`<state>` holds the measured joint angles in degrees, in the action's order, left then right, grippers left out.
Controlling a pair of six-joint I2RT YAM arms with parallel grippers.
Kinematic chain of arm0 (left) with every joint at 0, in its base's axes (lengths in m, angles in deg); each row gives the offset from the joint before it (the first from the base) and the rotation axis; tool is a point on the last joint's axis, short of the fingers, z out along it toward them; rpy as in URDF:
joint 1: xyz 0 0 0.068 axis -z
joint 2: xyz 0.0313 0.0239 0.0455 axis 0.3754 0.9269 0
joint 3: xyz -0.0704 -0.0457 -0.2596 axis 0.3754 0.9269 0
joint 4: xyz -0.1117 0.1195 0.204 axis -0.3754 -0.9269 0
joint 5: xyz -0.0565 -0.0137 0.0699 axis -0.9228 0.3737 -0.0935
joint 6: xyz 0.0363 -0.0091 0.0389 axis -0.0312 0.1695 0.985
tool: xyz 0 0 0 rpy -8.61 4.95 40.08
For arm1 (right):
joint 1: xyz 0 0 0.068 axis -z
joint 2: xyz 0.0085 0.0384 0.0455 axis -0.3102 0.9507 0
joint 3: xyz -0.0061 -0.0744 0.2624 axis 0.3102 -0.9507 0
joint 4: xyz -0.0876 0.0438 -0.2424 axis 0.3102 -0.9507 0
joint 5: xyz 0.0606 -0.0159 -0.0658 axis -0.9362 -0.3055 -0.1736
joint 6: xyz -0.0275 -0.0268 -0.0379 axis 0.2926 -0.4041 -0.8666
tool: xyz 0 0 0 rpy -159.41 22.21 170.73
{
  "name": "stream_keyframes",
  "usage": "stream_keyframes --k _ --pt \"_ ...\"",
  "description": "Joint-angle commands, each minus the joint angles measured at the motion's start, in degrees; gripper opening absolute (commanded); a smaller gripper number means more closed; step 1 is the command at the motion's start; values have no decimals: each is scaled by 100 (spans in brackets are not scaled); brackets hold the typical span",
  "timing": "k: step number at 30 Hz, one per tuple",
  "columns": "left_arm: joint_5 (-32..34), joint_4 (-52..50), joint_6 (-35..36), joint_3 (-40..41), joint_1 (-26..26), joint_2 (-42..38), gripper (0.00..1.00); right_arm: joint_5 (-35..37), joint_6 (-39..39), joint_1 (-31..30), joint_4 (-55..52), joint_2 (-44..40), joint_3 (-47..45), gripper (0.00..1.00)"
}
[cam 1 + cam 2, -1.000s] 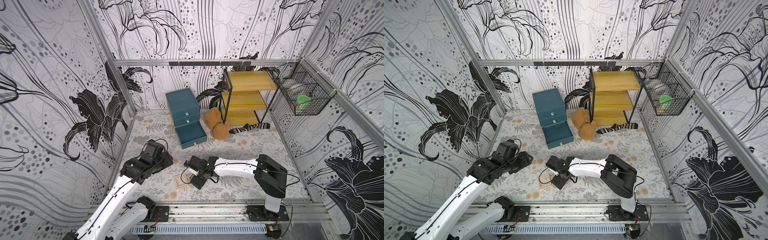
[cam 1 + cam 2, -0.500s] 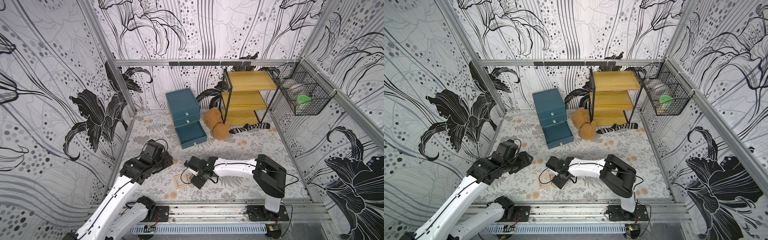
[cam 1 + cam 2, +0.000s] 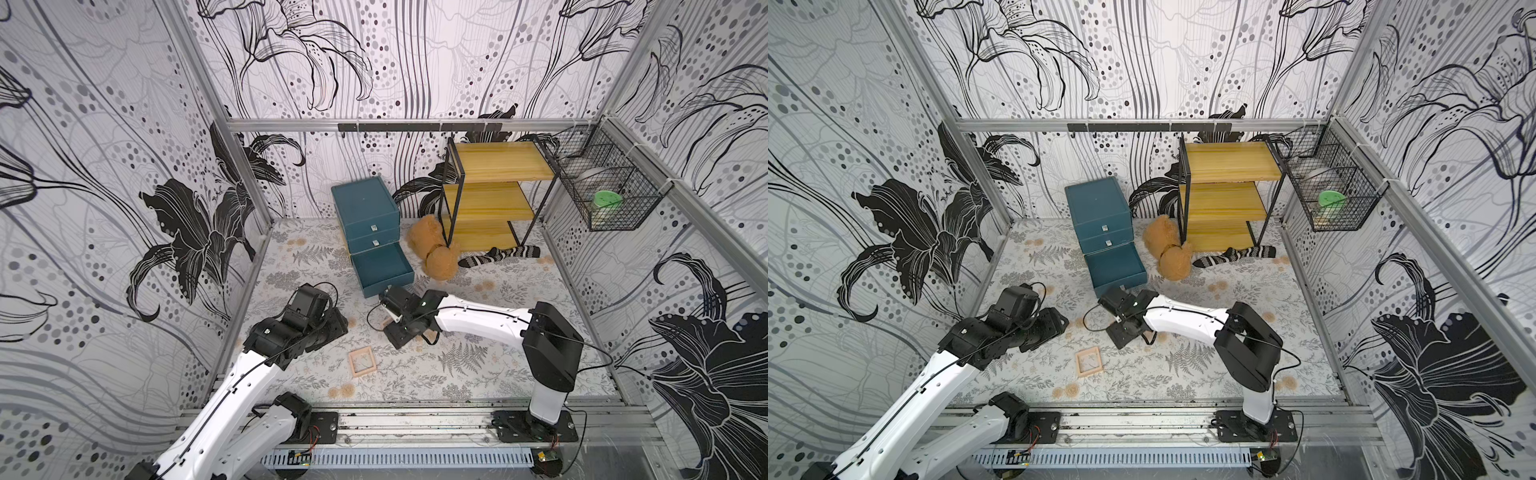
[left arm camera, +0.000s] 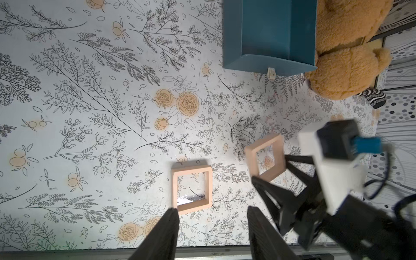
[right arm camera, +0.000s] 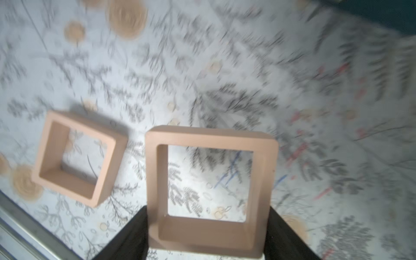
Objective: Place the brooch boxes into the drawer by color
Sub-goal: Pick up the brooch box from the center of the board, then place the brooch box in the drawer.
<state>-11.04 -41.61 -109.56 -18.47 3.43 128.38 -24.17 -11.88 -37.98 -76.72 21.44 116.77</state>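
My right gripper is shut on a pale pink brooch box, one finger on each outer side. It holds the box tilted above the table; the same brooch box shows in the left wrist view, and in a top view the right gripper is just in front of the open drawer. A second pink brooch box lies flat near the front. The teal drawer chest has its bottom drawer pulled out. My left gripper is open and holds nothing.
A brown teddy bear lies against the drawer's right side, with a striped sock beyond it. A yellow shelf rack stands at the back right. A wire basket hangs on the right wall.
My right gripper has closed slightly on the pink box and moved a little toward the drawer. The left arm and the box on the table have not moved.
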Motion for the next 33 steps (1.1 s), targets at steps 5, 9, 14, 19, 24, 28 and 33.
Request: stream_keyframes --k 5,9,14,19,24,28,33 --pt "-260 292 138 158 23 67 54 392 210 650 -939 590 1613 36" --pt "-365 353 174 194 35 107 54 530 206 872 -1160 1065 2431 36" --pt "-417 363 200 246 43 149 54 609 206 1102 -1337 1714 3330 36" --pt "-444 394 180 240 63 181 54 717 157 1258 -1416 2272 4045 36" --pt "-444 402 184 211 73 207 54 744 66 1374 -1458 2777 4554 36" --pt "-469 385 168 229 87 200 55 657 8 1504 -1333 3050 4770 36" --pt "-486 322 176 279 123 235 60 605 -74 1584 -1260 3338 5015 36"
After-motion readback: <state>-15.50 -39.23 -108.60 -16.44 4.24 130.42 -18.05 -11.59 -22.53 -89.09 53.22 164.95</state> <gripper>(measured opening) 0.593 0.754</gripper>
